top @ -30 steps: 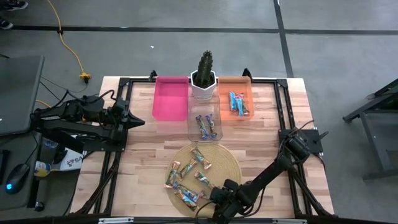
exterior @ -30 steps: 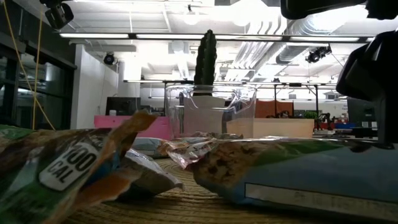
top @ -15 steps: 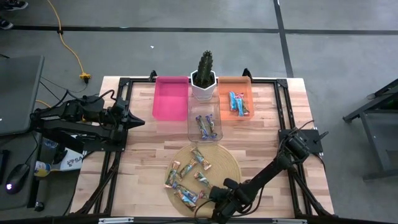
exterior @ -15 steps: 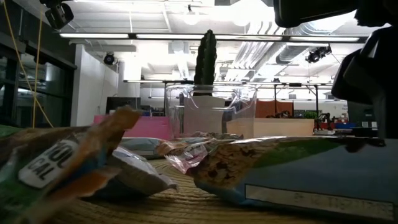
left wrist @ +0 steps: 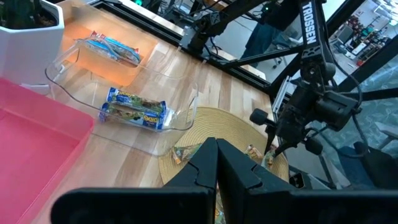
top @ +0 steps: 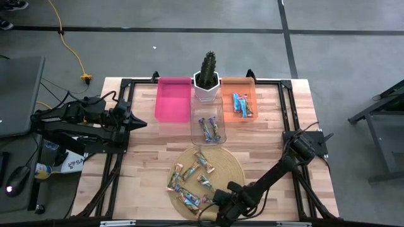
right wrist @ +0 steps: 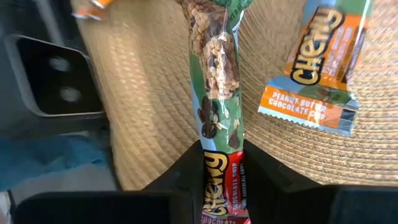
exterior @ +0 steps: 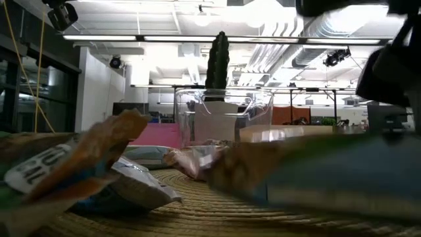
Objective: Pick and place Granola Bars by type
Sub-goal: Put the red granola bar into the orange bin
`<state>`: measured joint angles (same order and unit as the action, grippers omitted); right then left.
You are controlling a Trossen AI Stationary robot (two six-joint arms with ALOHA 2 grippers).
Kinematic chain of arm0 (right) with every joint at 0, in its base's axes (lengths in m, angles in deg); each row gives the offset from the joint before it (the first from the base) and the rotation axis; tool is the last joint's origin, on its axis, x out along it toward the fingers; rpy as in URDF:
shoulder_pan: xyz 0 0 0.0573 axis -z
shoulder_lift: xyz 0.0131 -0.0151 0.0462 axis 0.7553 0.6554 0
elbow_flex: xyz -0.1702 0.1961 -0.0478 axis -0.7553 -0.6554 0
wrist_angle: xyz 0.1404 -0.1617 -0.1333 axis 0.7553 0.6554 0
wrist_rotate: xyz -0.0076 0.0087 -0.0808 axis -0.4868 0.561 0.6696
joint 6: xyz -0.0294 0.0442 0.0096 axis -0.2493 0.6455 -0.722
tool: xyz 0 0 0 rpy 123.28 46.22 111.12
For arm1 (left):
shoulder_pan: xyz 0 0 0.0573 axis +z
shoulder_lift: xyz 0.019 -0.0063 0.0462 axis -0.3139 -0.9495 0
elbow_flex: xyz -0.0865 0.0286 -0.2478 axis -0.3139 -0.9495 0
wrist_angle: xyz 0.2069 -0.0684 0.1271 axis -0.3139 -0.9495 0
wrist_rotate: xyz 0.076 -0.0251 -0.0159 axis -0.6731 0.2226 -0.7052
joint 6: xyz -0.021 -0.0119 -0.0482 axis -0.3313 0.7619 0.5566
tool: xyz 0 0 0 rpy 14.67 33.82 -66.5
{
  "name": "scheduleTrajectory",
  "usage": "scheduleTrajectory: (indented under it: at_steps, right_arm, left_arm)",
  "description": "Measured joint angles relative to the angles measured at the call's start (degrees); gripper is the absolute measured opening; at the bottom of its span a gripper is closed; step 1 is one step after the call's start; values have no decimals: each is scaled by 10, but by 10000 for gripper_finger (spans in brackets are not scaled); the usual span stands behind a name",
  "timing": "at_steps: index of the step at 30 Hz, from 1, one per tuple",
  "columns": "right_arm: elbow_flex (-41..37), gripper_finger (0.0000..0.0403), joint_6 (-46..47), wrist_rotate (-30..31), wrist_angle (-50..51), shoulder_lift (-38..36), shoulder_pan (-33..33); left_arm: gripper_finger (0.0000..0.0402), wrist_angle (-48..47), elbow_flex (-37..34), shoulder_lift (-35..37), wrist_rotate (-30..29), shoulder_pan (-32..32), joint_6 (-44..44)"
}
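Since a second ago the right gripper (top: 210, 205) has shifted slightly over the near edge of the round woven mat (top: 234, 165), and in the low view the big green-wrapped bar (exterior: 316, 174) close to the lens has gone blurred and sits a little higher than before. That gripper's fingers are closed narrowly on the green and red bar (right wrist: 217, 93), pinching its near end while the rest of the wrapper stretches out over the mat's weave. Just beside it on the mat lies an orange and blue bar (right wrist: 323, 68). More bars (top: 192, 173) are scattered across the mat. Farther back the clear bin (top: 207, 128) holds two blue and green bars (left wrist: 134, 109). Beyond it stand the pink bin (top: 173, 99), a cactus in a white pot (top: 207, 77), and the orange bin (top: 239, 101) with blue and red bars (top: 241, 104) inside. The left gripper (top: 140, 122) waits at the table's left side, well apart from the mat, its fingers (left wrist: 233, 171) pressed together with nothing between them
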<state>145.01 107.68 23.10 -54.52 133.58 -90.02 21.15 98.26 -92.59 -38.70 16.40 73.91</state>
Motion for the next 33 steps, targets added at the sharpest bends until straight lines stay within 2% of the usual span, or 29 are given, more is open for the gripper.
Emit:
scheduleTrajectory:
  at_steps: [10, 20, 33]
  right_arm:
    - [0, 75, -46, 20, -40, -40, 12]
    - [1, 75, -131, 112, -117, -80, 39]
    - [2, 75, -296, 171, -316, -113, 79]
  left_arm:
    - [1, 0, 0, 0, 0, 0, 0]
    - [1, 0, 0, 0, 0, 0, 0]
    - [1, 0, 0, 0, 0, 0, 0]
